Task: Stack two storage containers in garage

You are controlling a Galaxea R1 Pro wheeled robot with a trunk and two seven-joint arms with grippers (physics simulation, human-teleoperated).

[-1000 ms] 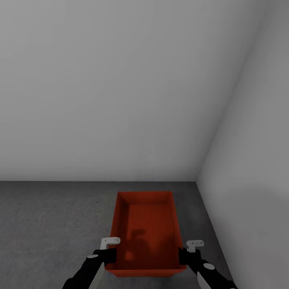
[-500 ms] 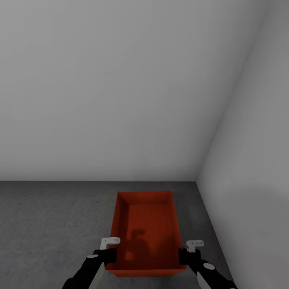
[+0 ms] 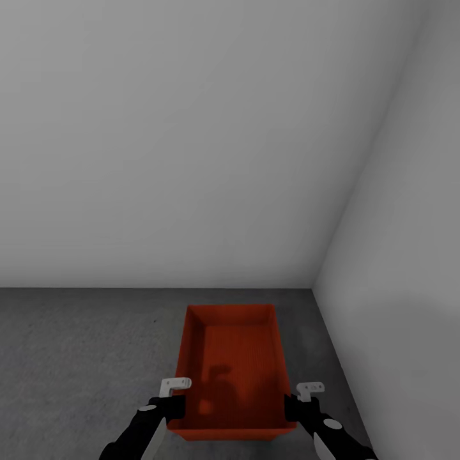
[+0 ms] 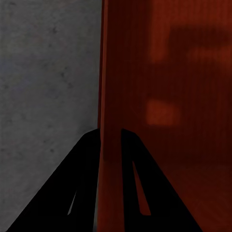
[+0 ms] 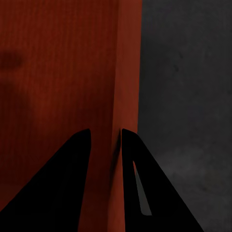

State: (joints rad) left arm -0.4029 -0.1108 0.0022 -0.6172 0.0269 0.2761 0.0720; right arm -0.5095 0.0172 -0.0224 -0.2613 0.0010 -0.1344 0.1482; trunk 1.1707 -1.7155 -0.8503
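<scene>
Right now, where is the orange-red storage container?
In the head view the storage container sits low and centre, near the garage corner, with the left pincer and right pincer clamping its side walls.

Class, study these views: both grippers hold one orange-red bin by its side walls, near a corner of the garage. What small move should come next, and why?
Probably lower the container straight down to the floor. The left gripper and right gripper each pinch a side wall. Bare concrete lies all around and no second bin shows, so this one likely becomes the base. Whether it already rests there is unclear.
</scene>
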